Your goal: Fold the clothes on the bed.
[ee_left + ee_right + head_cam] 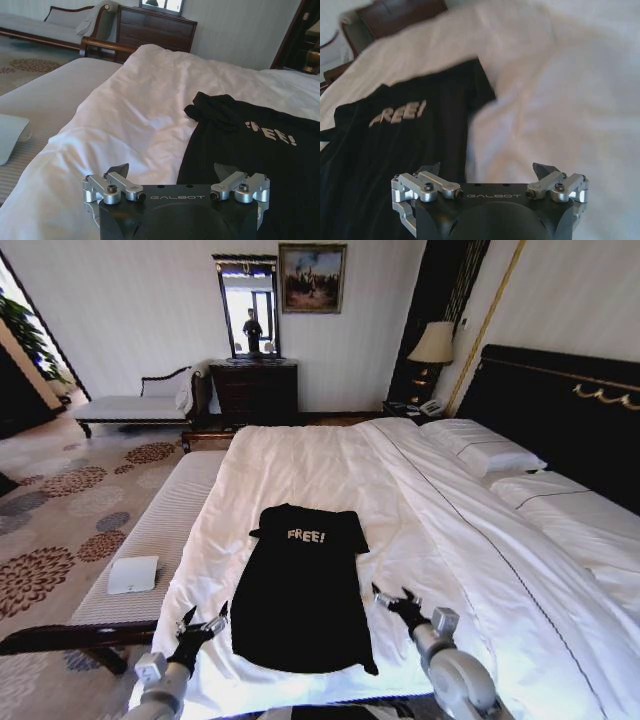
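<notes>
Where white "FREE!" shows, the T-shirt [300, 590] lies flat — both tools spread.

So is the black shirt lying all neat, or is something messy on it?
Mostly neat. The black T-shirt lies flat on the white duvet, but its left sleeve is bunched up instead of spread out. Both grippers, left and right, sit open beside the hem, not touching it.

Both arms end in rounded silver-grey wrist segments with small boxy silver blocks, leading into black gripper heads. The left gripper [172, 172] and right gripper [487, 171] look alike: a matte black body lettered "GALBOT", silver linkage brackets with dark screws, and short black pointed fingers [120, 170].
</notes>
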